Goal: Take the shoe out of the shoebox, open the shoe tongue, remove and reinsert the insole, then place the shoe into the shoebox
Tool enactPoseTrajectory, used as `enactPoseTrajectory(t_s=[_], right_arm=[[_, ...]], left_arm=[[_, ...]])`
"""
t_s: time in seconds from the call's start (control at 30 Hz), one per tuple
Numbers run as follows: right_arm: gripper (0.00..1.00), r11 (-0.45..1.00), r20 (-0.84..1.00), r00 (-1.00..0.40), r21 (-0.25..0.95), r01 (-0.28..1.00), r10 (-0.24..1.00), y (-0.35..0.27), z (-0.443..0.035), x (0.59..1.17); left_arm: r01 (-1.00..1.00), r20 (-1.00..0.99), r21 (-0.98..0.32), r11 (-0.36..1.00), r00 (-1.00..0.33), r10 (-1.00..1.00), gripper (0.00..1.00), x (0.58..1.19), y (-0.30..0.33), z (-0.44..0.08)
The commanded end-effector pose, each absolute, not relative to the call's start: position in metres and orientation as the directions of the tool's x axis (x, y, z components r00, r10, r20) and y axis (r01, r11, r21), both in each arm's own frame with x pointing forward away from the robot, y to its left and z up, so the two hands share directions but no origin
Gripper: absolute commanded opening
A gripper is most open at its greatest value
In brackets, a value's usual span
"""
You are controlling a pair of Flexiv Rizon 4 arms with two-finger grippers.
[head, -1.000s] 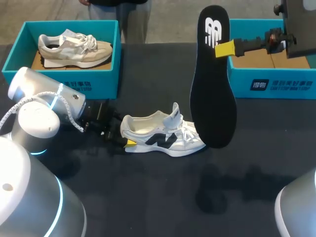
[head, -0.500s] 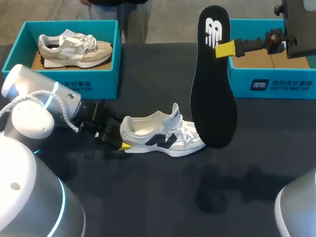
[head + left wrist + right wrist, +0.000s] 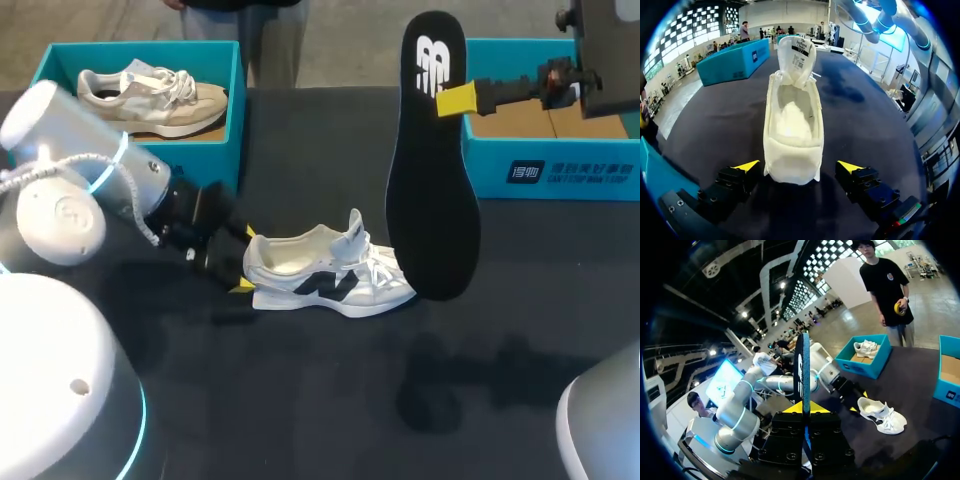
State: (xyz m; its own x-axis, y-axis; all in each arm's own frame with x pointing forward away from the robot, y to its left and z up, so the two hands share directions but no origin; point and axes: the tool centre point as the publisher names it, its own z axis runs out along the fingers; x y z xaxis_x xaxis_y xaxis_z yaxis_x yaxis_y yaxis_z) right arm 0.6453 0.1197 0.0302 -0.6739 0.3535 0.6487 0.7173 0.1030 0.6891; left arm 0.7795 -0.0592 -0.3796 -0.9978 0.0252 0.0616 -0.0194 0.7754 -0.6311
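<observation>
Our right end effector (image 3: pixel 803 407) clamps the insole (image 3: pixel 432 200) upright above the counter (image 3: pixel 300 400), where it partly hides the shoe (image 3: pixel 330 270) toe. The shoe lies on the counter, its heel between our left end effector (image 3: pixel 798 165), which is spread wide and touches nothing. We cannot read the tongue label (image 3: pixel 800 49).

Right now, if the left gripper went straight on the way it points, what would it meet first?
The heel of the white shoe, just ahead of the left gripper, centred between its open fingers; the gap is unclear.
</observation>
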Motion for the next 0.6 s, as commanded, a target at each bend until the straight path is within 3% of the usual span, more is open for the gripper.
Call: enactPoseTrajectory(t_s=[0.03, 0.6], right_arm=[[0.00, 0.105, 0.650, -0.673, 0.687, 0.719, 0.354, 0.123, 0.030, 0.648], [0.00, 0.105, 0.650, -0.673, 0.687, 0.719, 0.354, 0.123, 0.030, 0.648]], left_arm=[[-0.018, 0.092, -0.522, 0.853, -0.995, 0.036, 1.00, 0.784, -0.056, -0.364], [-0.009, 0.197, -0.327, 0.945, -0.979, 0.059, 1.00, 0.786, -0.065, -0.344]])
